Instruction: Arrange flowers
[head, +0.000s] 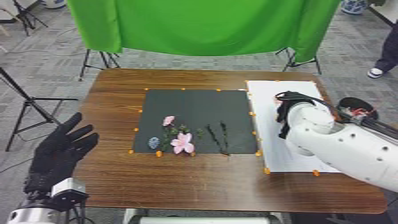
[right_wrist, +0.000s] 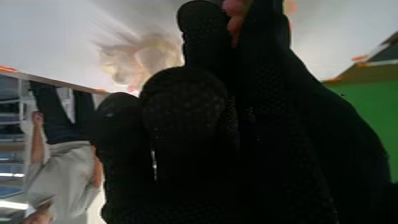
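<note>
Setting: brown tabletop, green cloth behind; dark mat at centre, white sheet to its right.
Item, pale flower: over the white sheet, close by the right robot hand, which is much the nearer of the two; long axis cannot be told.
Item, pinkish piece: against the black glove, partly hidden; whether pinched cannot be told.
Item, pink flower: on the mat's near part, left of the right robot hand and nearer the robot.
Item, two dark stems: beside it, long axes roughly near to far.
Right arm: white, slanting in from the right over the sheet. Hand state: mostly closed.
Left robot hand: left edge of tabletop, spread, nothing held, pointing away; presumably waiting.
</note>
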